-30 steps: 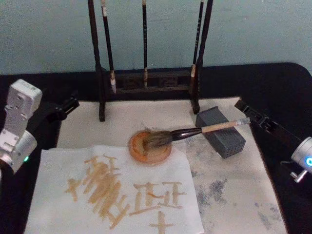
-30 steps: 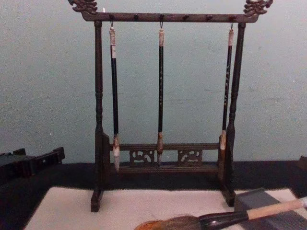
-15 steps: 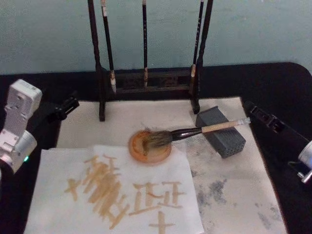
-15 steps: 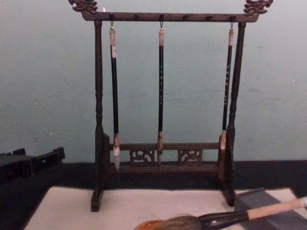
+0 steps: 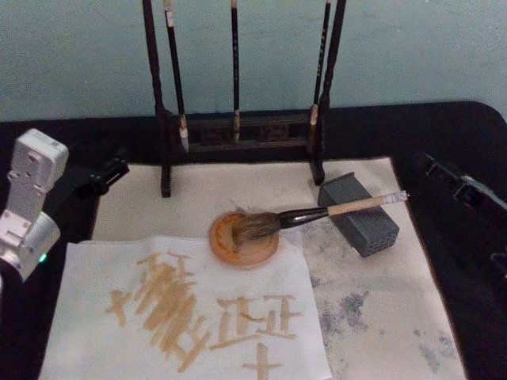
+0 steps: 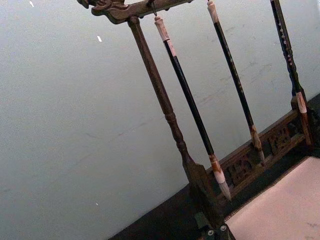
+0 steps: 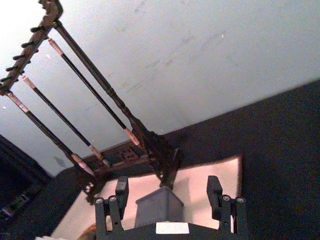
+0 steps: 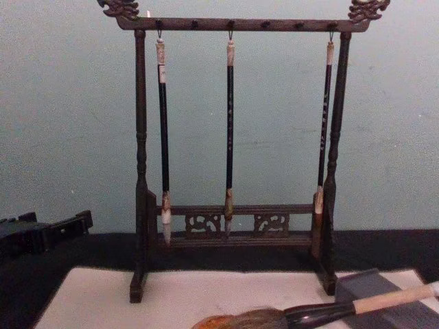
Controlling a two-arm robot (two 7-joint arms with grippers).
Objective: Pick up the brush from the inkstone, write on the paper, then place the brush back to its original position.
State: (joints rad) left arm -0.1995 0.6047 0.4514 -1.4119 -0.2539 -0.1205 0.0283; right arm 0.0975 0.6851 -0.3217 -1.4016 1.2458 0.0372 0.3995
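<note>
Head view: the brush lies with bristles on the inkstone and handle on the grey block; right gripper, fingers wide, empty; left gripper's finger state indiscernible.

The brush has a pale tan handle, a glossy black ferrule and grey-brown bristles. The inkstone is an orange-brown disc. The paper is white, streaked with ochre strokes. The mat beneath is cream with grey smudges. The block is slate grey with a dotted face. The rack is dark brown and carved; its three thin brushes are black-handled. The desk is black, the wall pale teal.
</note>
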